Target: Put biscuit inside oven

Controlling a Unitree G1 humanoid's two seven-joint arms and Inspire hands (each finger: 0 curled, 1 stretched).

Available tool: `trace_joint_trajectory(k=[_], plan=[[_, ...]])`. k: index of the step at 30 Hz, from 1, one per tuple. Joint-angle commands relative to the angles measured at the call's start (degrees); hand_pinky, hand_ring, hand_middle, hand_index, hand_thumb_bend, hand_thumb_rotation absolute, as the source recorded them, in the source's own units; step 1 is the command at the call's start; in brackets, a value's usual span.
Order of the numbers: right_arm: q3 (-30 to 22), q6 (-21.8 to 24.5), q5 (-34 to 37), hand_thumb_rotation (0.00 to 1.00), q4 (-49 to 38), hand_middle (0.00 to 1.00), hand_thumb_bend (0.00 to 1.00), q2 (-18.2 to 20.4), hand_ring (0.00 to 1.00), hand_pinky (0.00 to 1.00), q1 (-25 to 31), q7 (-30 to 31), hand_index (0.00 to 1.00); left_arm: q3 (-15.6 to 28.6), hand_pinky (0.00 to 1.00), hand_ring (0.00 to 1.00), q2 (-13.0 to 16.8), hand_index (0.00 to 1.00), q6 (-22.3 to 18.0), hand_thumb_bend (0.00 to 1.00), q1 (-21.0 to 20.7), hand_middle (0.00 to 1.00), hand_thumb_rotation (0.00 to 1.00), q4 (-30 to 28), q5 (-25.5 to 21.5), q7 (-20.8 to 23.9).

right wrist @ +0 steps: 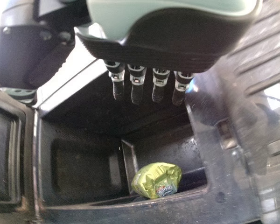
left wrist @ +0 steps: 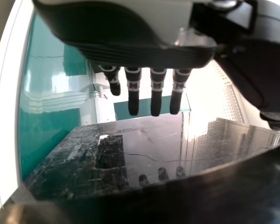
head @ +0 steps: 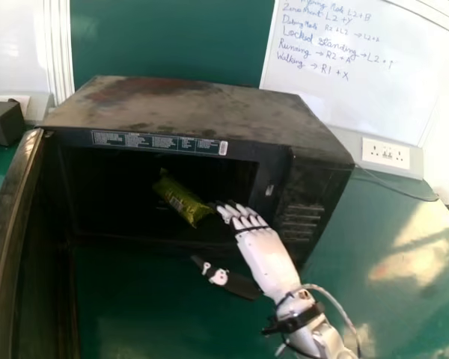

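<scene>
The right robot hand (head: 263,254), fingers straight and empty, might snag the shiny green biscuit packet (head: 181,199), dragging it out of the black, box-shaped oven (head: 308,173).

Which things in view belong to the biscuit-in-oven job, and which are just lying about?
Job:
- biscuit packet, inside the oven
- oven
- oven door, open
- right hand, open, by the oven mouth
- left hand, open

Just around:
- black box
- cable
- wall socket
- whiteboard
</scene>
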Motion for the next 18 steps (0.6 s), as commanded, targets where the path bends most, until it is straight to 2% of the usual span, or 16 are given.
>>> trace_joint_trajectory(k=[1,5,8,11,14,18], plan=[[-2.0,-2.4,2.4,1.0,-2.2,1.0,0.84,-1.9,1.0,1.0,2.9,1.3,1.0,0.1,1.0,0.9,0.5,0.92,-0.2,0.71,-0.2,0.94,1.0,0.1,-0.3,-0.1],[-5.5,-5.7,5.3,1.0,-5.5,1.0,0.84,-3.7,1.0,1.0,7.6,2.4,1.0,0.1,0.98,0.89,0.7,0.93,-0.3,0.71,-0.4,0.93,1.0,0.2,-0.6,-0.2],[-8.2,-7.9,7.9,1.0,-7.9,1.0,0.84,-4.9,1.0,1.0,11.0,3.8,1.0,0.2,1.0,0.89,0.7,0.94,-0.1,0.71,-0.5,0.94,1.0,-0.2,-0.4,-0.1],[-10.5,-10.9,13.8,1.0,-8.3,1.0,0.83,-5.9,1.0,1.0,13.9,6.7,1.0,0.6,0.98,0.88,0.8,0.94,-0.3,0.71,-1.0,0.95,1.0,-0.3,0.0,0.1],[-12.2,-13.1,20.4,1.0,-8.1,1.0,0.81,-6.9,1.0,1.0,16.4,10.9,1.0,1.3,0.93,0.89,0.9,0.95,-0.8,0.68,-1.8,0.96,1.0,-0.2,0.6,0.2],[-13.9,-13.3,32.4,1.0,-8.8,1.0,0.77,-8.0,1.0,1.0,19.9,19.0,1.0,2.3,0.99,0.95,1.0,0.98,-0.8,0.66,-2.6,0.98,1.0,0.0,1.5,0.4]])
